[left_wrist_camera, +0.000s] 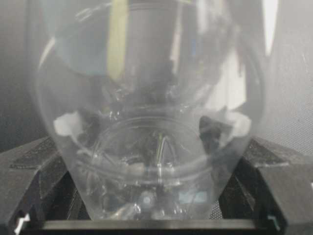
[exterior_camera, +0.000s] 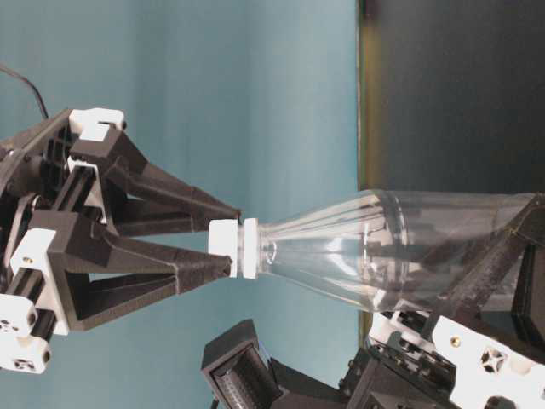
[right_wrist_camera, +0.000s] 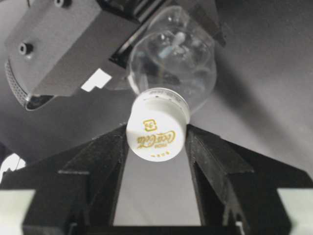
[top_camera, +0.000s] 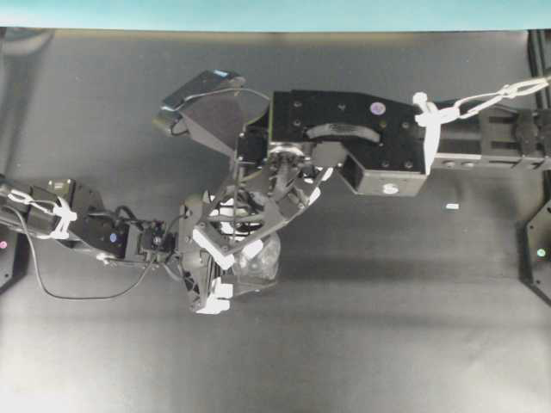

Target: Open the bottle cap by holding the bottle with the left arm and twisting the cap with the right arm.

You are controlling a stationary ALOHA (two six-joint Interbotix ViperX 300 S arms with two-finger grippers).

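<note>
Above the dark surface [top_camera: 387,301], the left arm's black fingers [left_wrist_camera: 274,181] clamp the small clear plastic bottle [exterior_camera: 383,256] upright — steadying it — while the right arm's triangular black fingers [right_wrist_camera: 208,152] pinch its round white cap [right_wrist_camera: 157,129], apparently ready to twist.

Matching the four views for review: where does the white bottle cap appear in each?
Overhead: hidden beneath the right hand; not visible.
Table-level: bottle cap centre-left, between the right hand's fingertips.
Left wrist: not visible; only the clear bottle fills the picture.
Right wrist: cap at centre, logo facing the camera.
Shared landmark: the bottle, seen in all four views.
</note>
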